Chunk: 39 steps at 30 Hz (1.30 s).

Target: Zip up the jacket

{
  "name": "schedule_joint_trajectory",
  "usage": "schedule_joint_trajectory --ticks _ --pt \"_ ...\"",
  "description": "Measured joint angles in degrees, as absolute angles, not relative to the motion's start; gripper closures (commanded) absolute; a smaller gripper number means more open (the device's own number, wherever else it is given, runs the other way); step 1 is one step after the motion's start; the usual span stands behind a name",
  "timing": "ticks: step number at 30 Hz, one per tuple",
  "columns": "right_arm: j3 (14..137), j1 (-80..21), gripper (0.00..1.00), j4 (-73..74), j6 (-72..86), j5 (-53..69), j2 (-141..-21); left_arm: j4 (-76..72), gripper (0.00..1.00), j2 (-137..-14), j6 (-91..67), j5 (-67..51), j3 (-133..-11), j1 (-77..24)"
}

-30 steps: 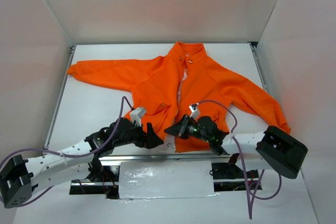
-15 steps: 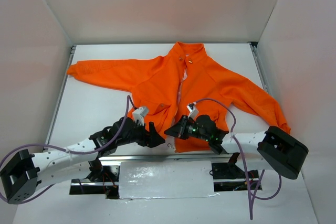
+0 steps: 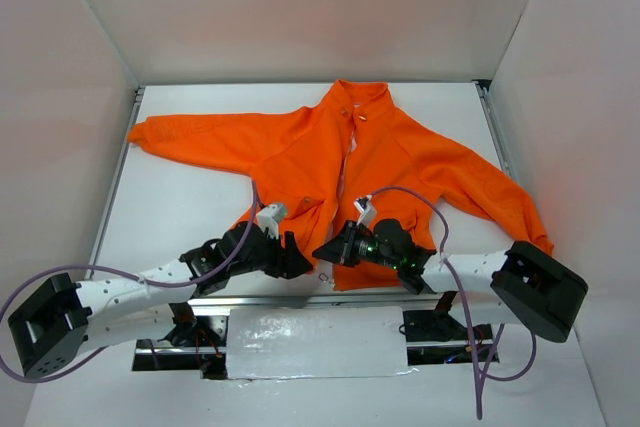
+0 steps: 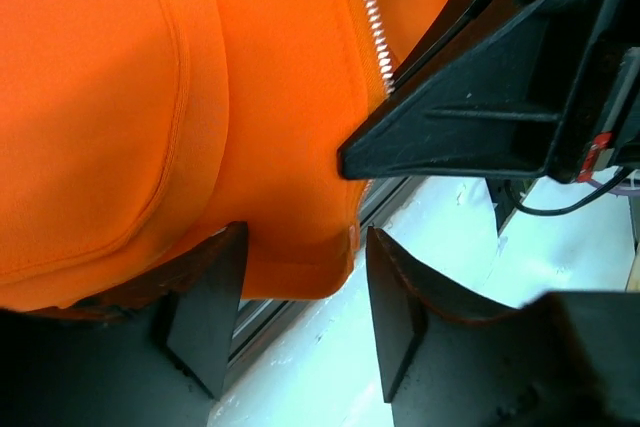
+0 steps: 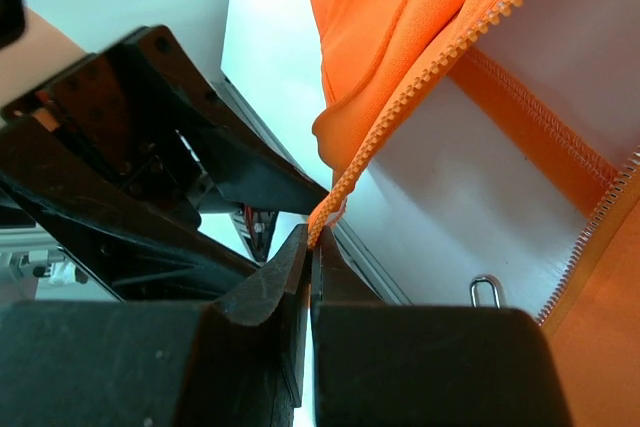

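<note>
Two tools are seen down at the near hem of the bright orange fleece jacket (image 3: 400, 162), which is spread flat on the white worktop (image 3: 180, 207), collar to the far side, sleeves thrown wide. The left tool (image 4: 300, 317) is closing, a hem corner not yet gripped between its black fingers (image 4: 205, 312). The right tool (image 5: 312, 247) is pressed together, and the bottom end of the pale centre zipper (image 4: 370, 17) is pinched at its tips. The front is seen open.
</note>
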State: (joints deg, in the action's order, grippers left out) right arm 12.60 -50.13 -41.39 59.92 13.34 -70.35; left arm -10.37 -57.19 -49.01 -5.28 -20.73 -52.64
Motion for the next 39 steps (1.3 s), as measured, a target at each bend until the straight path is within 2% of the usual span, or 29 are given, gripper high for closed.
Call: schedule_joint_trajectory --ticks 7,15,21,23,25,27,28,31,33,38,39 --pt "12.60 -50.13 1.00 -42.00 60.05 14.44 -72.05 -12.58 0.50 -58.15 -48.01 -6.70 -20.73 -51.44" --pt "12.62 -50.13 1.00 -42.33 60.10 14.68 -72.34 -15.29 0.48 -60.86 -47.97 -9.39 -20.23 -50.87" --pt "12.73 -50.13 1.00 -41.08 59.90 14.63 -72.12 -15.53 0.56 -61.10 -47.86 -10.44 -20.05 -50.76" --pt "12.75 -50.13 1.00 -40.99 59.88 14.63 -72.12 -15.99 0.73 -61.08 -47.86 -10.55 -19.46 -50.74" --pt "12.75 -50.13 1.00 -40.93 59.83 14.72 -72.12 -16.47 0.83 -61.10 -47.94 -10.68 -18.92 -50.70" --pt "12.75 -50.13 1.00 -40.88 59.79 14.81 -72.12 -17.45 0.78 -61.45 -47.83 -10.98 -18.68 -50.65" --pt "12.75 -50.13 1.00 -40.88 59.75 14.83 -72.12 -17.98 0.67 -61.87 -47.77 -11.22 -18.63 -50.65" --pt "12.78 -50.13 1.00 -40.73 59.68 14.87 -72.12 -19.22 0.63 -63.44 -47.92 -12.12 -18.59 -50.54" --pt "12.82 -50.13 1.00 -40.53 59.66 14.87 -72.12 -19.99 0.67 -64.40 -47.97 -12.58 -18.59 -50.52" --pt "12.88 -50.13 1.00 -40.23 59.48 14.83 -72.12 -21.71 1.00 -65.45 -47.99 -13.85 -18.57 -50.41" --pt "12.88 -50.13 1.00 -40.21 59.48 14.85 -72.12 -22.09 1.00 -65.71 -47.97 -14.20 -18.55 -50.39"
